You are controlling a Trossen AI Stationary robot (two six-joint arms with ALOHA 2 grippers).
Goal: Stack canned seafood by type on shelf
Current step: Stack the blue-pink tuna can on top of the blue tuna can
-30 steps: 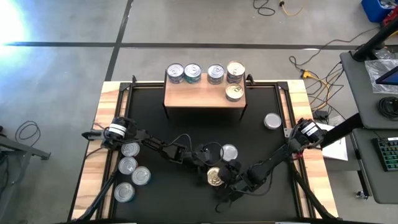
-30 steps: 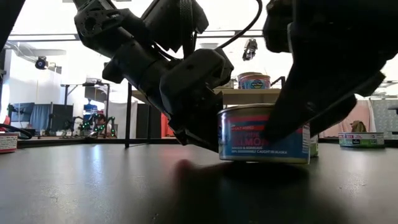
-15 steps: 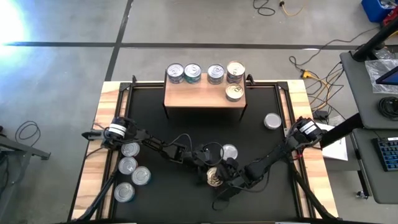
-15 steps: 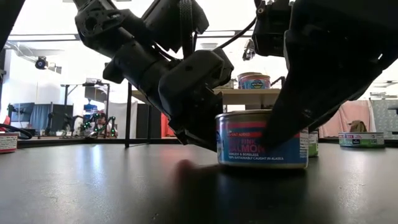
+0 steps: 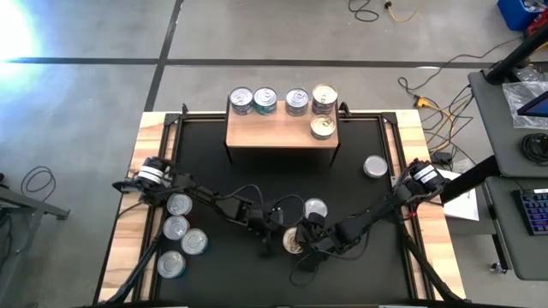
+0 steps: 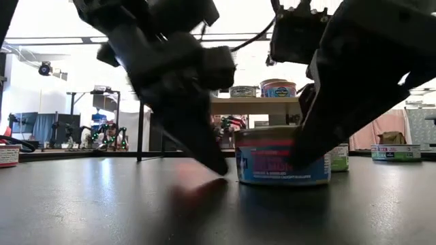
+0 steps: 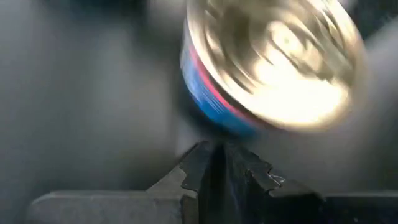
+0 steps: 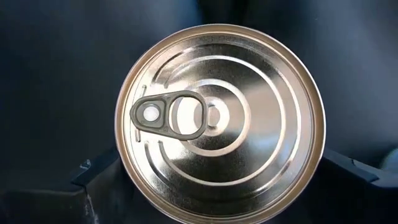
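Gold-topped tin straddled by the right gripper on the black mat

The short round tin with blue and red label (image 5: 294,241) is flanked by the widely spread right gripper (image 5: 306,240); the left gripper (image 5: 272,243), pinched closed, is just beside it, well apart from the light wood shelf (image 5: 280,130).

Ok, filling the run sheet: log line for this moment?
right gripper: open around salmon tin | left gripper: shut, beside tin | shelf: six tins

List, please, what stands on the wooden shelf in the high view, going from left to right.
On the shelf: silver-topped can → blue-rimmed can → third silver can → can stack, with a gold-topped can just before it.
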